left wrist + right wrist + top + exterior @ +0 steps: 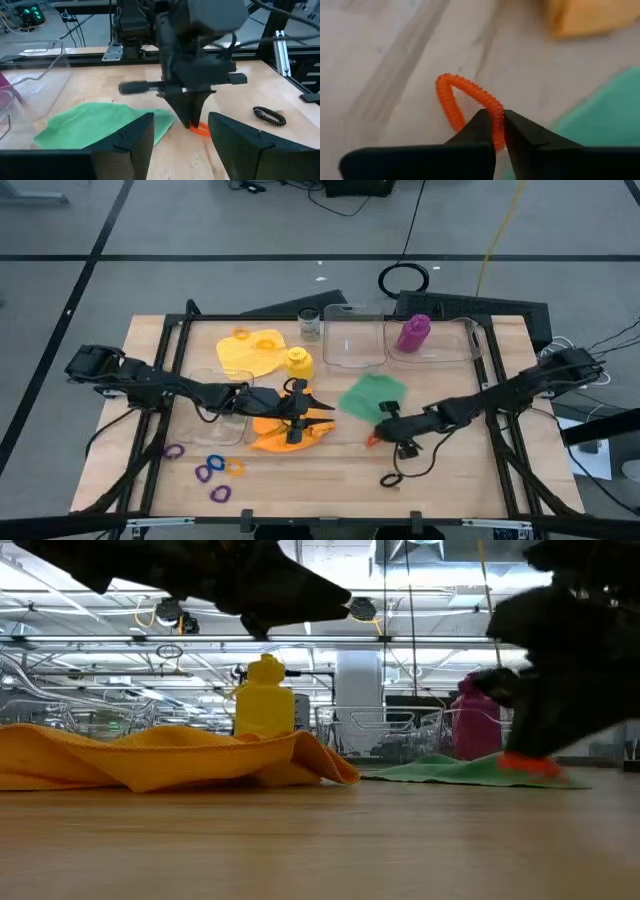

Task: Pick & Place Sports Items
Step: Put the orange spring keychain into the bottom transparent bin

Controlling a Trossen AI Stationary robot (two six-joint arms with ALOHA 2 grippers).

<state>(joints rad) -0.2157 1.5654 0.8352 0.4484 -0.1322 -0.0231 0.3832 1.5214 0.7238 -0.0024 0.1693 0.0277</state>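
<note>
orange ring (470, 107): lower part hidden between the right gripper's (500, 131) fingers
orange cloth (150, 760): cut off at low view's edge
purple bottle (478, 720): partly hidden behind right arm
green cloth (100, 127): near edge hidden by left gripper's finger (131, 142)

Grey floor (200, 240) with dark lines around a wood desk (330, 490). Black and yellow cables (495, 230) on the floor. Bright ceiling lights (90, 590) and a white pillar (355, 680) far behind.
</note>
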